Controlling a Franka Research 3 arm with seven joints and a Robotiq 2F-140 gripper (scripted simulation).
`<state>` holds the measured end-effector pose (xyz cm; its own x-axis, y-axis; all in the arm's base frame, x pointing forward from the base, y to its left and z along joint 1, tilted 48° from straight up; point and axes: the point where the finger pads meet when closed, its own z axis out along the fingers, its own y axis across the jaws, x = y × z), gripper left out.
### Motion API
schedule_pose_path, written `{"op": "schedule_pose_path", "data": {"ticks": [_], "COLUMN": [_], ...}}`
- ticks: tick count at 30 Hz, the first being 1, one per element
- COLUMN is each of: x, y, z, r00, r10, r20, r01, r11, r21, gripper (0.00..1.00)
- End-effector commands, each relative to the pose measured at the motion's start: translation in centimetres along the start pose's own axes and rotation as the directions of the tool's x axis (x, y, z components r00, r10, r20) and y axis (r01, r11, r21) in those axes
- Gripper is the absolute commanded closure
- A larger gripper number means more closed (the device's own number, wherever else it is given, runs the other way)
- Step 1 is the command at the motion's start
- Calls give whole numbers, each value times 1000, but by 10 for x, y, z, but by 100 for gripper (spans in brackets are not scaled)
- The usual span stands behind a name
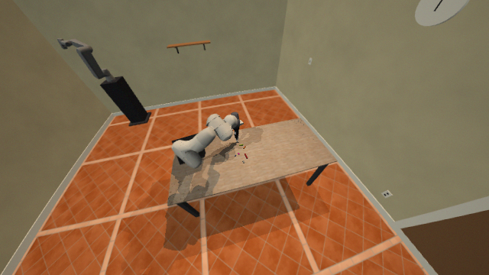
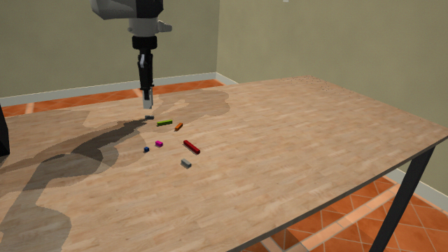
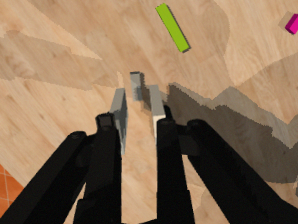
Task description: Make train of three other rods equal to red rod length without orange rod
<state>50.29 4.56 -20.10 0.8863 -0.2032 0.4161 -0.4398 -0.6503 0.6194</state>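
My gripper (image 1: 237,141) (image 2: 148,107) (image 3: 138,100) is open with a narrow gap, empty, above a grey rod (image 2: 149,117) (image 3: 135,81) at the far side of the group. A lime rod (image 1: 241,145) (image 2: 164,122) (image 3: 173,28) lies close to it, then an orange rod (image 1: 244,147) (image 2: 178,127). A magenta rod (image 1: 238,153) (image 2: 159,143) (image 3: 293,24) and a small blue rod (image 1: 235,156) (image 2: 146,149) lie nearer the exterior camera. A red rod (image 1: 246,156) (image 2: 191,147) lies right of them, and a second grey rod (image 1: 244,162) (image 2: 185,163) lies nearest. All rods lie apart.
The rods lie on a wooden table (image 1: 290,145) (image 2: 297,140). The arm's shadow (image 2: 101,140) (image 3: 220,130) falls across the table, beside the far grey rod. The table's far edge is a short way behind the gripper.
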Motion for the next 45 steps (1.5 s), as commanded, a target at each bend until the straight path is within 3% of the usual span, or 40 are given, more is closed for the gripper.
{"op": "schedule_pose_path", "data": {"ticks": [1,18,45], "x": [1,1,1], "y": [-2,-2,-2], "z": [6,24,27], "r00": [1000,1000,1000], "r10": [4,4,4], "r20": [-1,-1,-1], "r01": [-4,-4,-4], "r11": [1000,1000,1000], "r21": [5,5,5], "gripper": [85,85,85]}}
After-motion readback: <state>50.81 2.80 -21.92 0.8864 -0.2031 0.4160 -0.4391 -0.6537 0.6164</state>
